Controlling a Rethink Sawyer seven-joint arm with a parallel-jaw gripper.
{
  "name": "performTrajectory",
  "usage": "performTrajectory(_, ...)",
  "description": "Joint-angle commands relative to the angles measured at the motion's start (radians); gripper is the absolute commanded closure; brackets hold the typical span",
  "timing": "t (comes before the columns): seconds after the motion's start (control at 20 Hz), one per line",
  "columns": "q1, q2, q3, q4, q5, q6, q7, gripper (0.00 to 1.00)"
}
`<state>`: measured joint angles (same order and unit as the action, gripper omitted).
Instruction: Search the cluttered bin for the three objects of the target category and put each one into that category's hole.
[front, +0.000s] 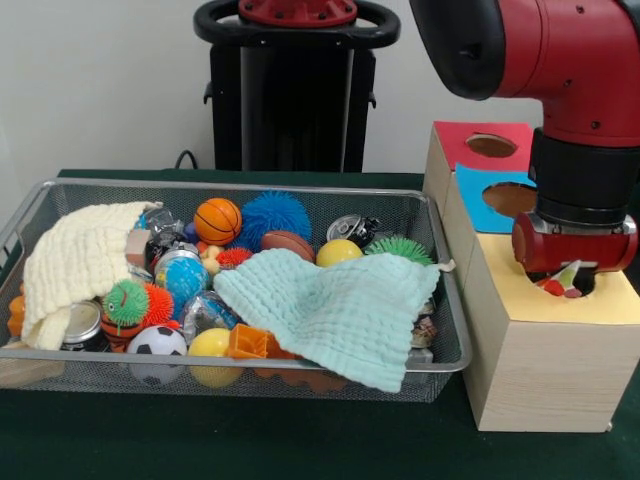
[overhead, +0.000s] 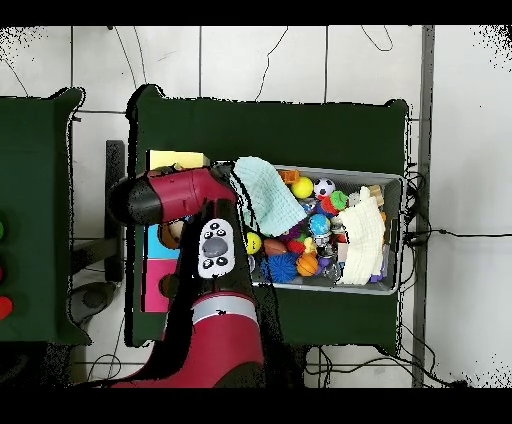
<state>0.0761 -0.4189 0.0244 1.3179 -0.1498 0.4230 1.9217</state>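
Covering the surface (front: 300, 440) in dark green, under a white wall; hand (front: 572, 282) hanging at the hole (front: 585, 284), grip unclear.

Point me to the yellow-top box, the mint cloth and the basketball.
yellow-topped box (front: 540, 375): front view, its pale wooden front face.
mint cloth (front: 335, 310): front view, middle of the cloth.
basketball (front: 217, 220): front view, centre of the ball.
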Motion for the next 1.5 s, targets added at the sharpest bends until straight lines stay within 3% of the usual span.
performTrajectory(0.05,-0.013,0.089,-0.022,0.003,-0.020,0.063,0.092,1.00)
performTrajectory(0.2,-0.013,0.086,-0.020,0.009,-0.012,0.066,0.095,1.00)
performTrajectory(0.55,-0.015,-0.050,-0.021,0.060,0.013,0.225,0.062,1.00)
performTrajectory(0.7,-0.012,-0.088,-0.027,0.088,0.010,0.249,0.061,1.00)
performTrajectory(1.5,-0.044,-0.125,0.037,0.080,0.021,0.319,0.029,1.00)
